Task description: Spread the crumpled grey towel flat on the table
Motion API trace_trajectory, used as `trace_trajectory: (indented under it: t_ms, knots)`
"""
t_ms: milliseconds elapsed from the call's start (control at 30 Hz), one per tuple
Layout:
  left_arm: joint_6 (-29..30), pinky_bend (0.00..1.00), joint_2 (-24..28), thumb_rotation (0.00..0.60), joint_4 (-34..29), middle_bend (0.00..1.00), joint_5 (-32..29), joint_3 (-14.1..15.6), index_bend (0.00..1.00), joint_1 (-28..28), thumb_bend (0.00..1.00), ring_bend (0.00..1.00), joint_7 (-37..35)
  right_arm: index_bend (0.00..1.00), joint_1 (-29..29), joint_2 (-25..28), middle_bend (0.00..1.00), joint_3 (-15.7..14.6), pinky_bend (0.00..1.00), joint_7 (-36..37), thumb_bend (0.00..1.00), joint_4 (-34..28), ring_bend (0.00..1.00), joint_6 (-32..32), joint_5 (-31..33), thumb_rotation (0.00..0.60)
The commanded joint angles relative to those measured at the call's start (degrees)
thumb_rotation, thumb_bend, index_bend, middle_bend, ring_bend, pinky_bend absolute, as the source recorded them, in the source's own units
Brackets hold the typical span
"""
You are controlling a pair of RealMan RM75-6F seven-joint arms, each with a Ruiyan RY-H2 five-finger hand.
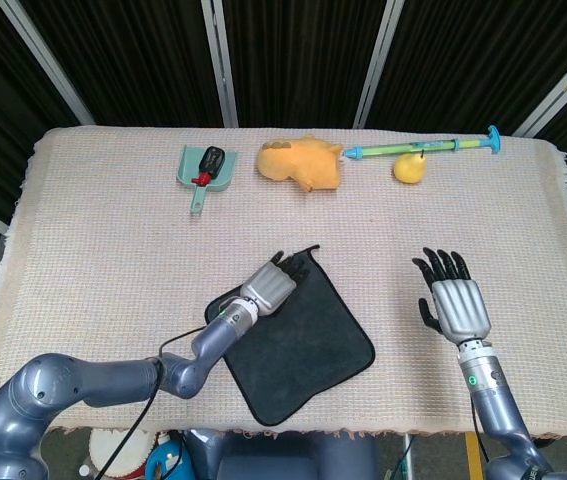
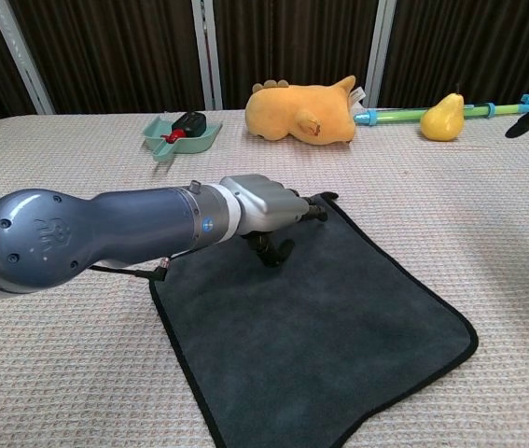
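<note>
1. Grey towel (image 1: 298, 340): lay opened out and nearly flat on the near middle of the table (image 1: 103, 250), set at an angle, with a dark bound edge and a small loop at its far corner.
2. Left hand (image 1: 267, 286): rested on the towel's far-left part, close to the looped corner. Its fingers (image 2: 313, 214) reached forward and low along the cloth, the thumb pointing down onto it. No fabric was pinched between them.
3. Right hand (image 1: 455, 303): stood well apart to the right of the towel, over bare tablecloth, back of the hand toward the head camera, fingers spread and extended, holding nothing. Only dark fingertips showed at the right edge of the chest view.
4. Teal dustpan (image 1: 199, 168): sat at the far left of the table, with a small black and red item lying in it.
5. Yellow plush toy (image 1: 301, 162): lay at the far middle of the table.
6. Yellow pear (image 1: 409, 168): sat at the far right, touching or just in front of item 7.
7. Green and blue rod-shaped toy (image 1: 423, 148): lay lengthwise along the far edge.
</note>
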Motion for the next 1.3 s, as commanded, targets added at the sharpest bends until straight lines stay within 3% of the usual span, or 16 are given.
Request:
trace_trajectory:
  t_ms: [33,600,733,833,1033,1300]
  knots:
    - [1.43,0.05,0.71,0.6,-1.09,0.01,1.47,-0.12,0.0,0.53,0.67,0.0,-1.11,0.15,-0.04,0.04,0.08,-0.09,0.04,0.04,0.54,-0.26,0.0,0.18,-0.25,0.6]
    - [5.71,0.05,4.1,0.6,-4.38,0.0,5.97,0.28,0.0,3.78,0.66,0.0,-4.92,0.15,-0.71,0.94,0.08,-0.6,0.04,-1.09,0.55,-3.08,0.0,1.95,-1.26,0.6]
    - [8.15,0.05,5.29,0.6,-6.9,0.0,7.01,0.42,0.0,5.56,0.55,0.0,-6.24,0.15,-1.03,1.23,0.08,-0.62,0.04,-0.59,0.55,-3.02,0.0,2.33,-1.35,0.6]
    - [11.97,0.05,6.66,0.6,-9.94,0.0,9.0,1.09,0.0,7.99,0.4,0.0,-7.55,0.15,-1.49,1.49,0.08,-0.6,0.04,0.6,0.55,-2.6,0.0,2.46,-0.95,0.6]
    - [24.21,0.05,12.06,0.6,-20.56,0.0,15.58,4.87,0.0,17.03,0.16,0.0,-12.47,0.14,-3.79,2.47,0.08,-1.47,0.04,6.47,0.52,-0.44,0.0,3.15,-1.22,0.6]
    - [39.31,0.03,21.86,0.6,-33.25,0.0,26.35,14.08,0.0,29.8,0.11,0.0,-16.57,0.0,-8.47,3.3,0.03,-4.37,0.04,14.33,0.43,2.97,0.0,7.27,-5.87,0.6]
